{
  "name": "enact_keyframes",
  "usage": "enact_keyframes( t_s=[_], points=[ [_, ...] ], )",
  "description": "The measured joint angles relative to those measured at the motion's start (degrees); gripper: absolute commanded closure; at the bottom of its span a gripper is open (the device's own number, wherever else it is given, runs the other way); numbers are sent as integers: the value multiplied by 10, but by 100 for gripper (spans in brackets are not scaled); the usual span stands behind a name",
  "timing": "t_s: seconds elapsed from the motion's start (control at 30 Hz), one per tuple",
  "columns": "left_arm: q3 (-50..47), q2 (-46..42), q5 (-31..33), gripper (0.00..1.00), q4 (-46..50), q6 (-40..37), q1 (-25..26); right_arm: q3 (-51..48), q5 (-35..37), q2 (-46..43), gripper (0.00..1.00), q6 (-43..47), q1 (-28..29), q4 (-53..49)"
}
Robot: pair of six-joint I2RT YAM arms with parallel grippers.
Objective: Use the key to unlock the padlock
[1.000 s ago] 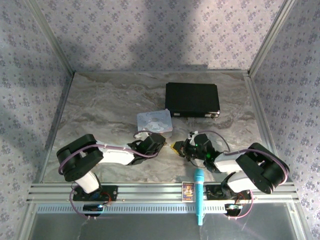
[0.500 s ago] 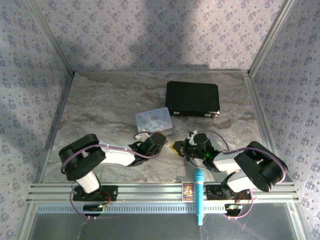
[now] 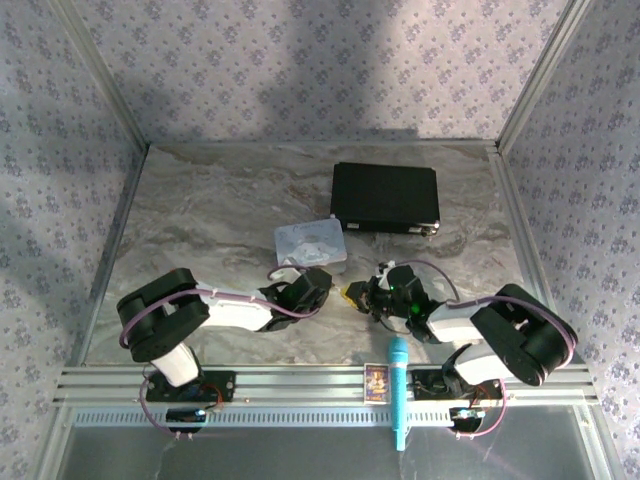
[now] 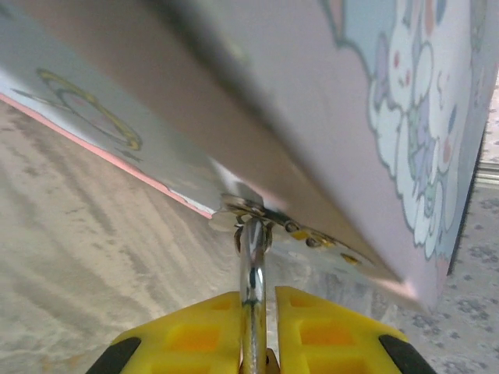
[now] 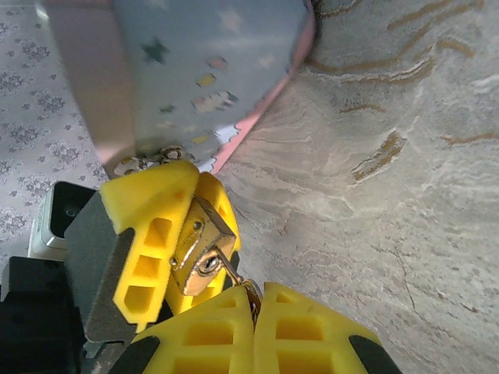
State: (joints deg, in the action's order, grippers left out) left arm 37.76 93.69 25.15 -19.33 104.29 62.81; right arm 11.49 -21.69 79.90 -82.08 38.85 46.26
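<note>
Left jaws and tin (image 3: 312, 243) nudged left, then back; elbow shifted right

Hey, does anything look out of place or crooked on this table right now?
A teal microphone lies across the front rail at the near edge, an odd spot for it. The cartoon tin sits skewed, not square with the black case.

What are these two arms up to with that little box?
The left fingers pinch a small brass padlock whose shackle hangs through the clasp of a pastel cartoon tin. The right fingers hold the key, its tip in the keyhole. The padlock is not yet off the tin.
</note>
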Motion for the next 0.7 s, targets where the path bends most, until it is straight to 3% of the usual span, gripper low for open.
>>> enact_keyframes(
  t_s=[0.7],
  points=[
    [36,4,3,100,80,31,15,5,3,33,100,1,3,26]
  ],
)
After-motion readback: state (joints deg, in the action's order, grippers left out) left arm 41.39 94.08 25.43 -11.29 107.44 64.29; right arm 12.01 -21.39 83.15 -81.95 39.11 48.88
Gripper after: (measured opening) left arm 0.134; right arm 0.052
